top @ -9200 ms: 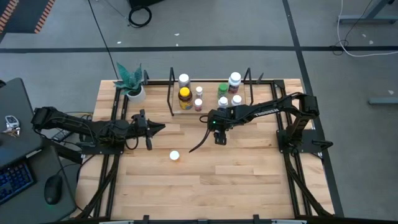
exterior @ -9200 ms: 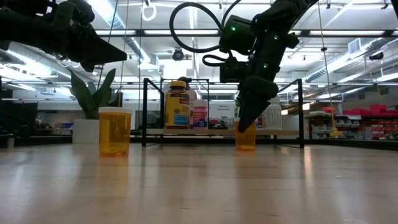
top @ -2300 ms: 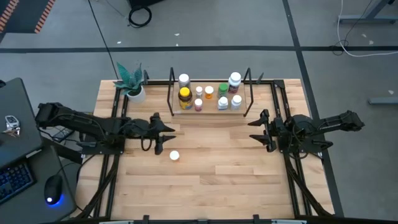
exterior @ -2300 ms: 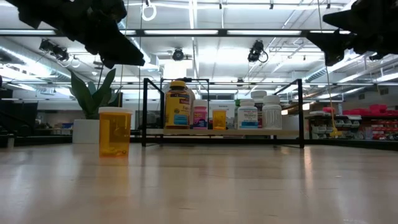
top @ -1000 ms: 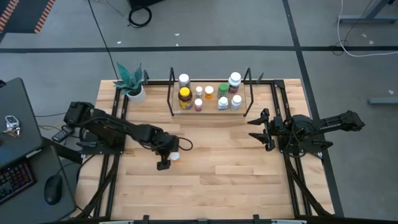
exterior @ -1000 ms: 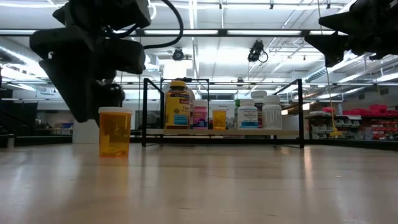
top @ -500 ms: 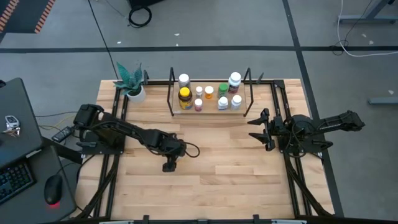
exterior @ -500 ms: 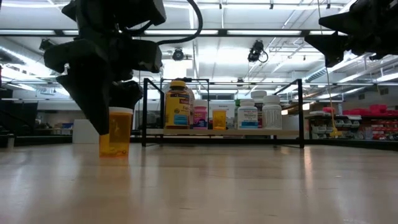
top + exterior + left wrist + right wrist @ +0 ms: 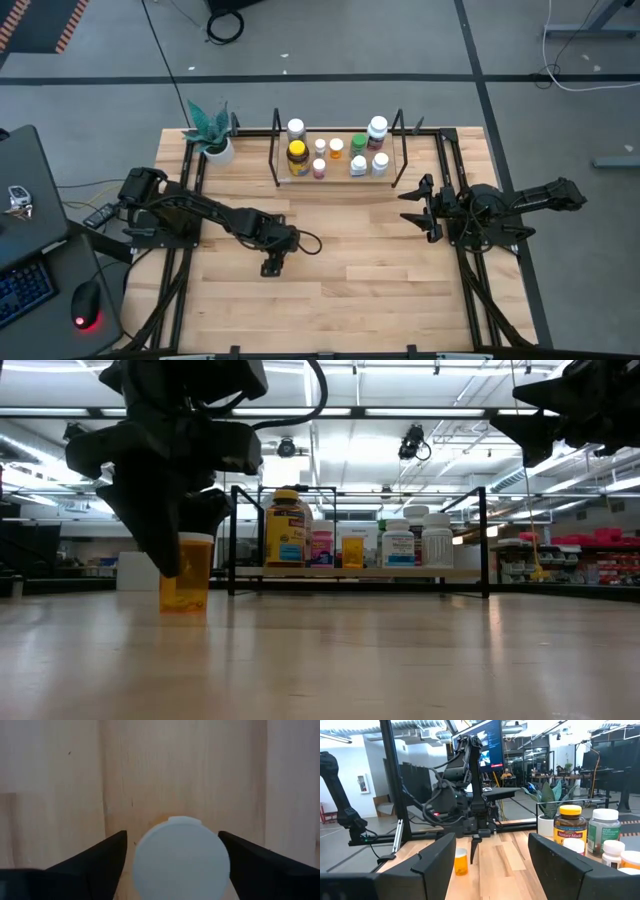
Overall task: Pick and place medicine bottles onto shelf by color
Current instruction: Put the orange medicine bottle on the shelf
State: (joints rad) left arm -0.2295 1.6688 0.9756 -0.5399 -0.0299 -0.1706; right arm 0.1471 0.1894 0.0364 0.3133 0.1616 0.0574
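Observation:
One orange medicine bottle [image 9: 190, 578] with a white cap [image 9: 181, 860] stands upright on its base on the wooden table, left of centre. My left gripper [image 9: 172, 836] points steeply down over it and hides it in the high view [image 9: 279, 251]. It is open, one finger on each side of the cap with a narrow gap on both sides. Several other medicine bottles [image 9: 335, 150] stand on the shelf [image 9: 340, 178] at the table's far edge. My right gripper [image 9: 412, 208] waits open at the table's right side.
A white pot with a green plant [image 9: 215, 145] stands at the far left corner, beside the shelf. Black rails [image 9: 188, 205] run along both table sides. Bare wood lies between the orange bottle and the shelf and across the near half.
My left gripper has come down from higher up to directly over the orange bottle, so its fingers now straddle the cap. The bottle has stayed upright in place.

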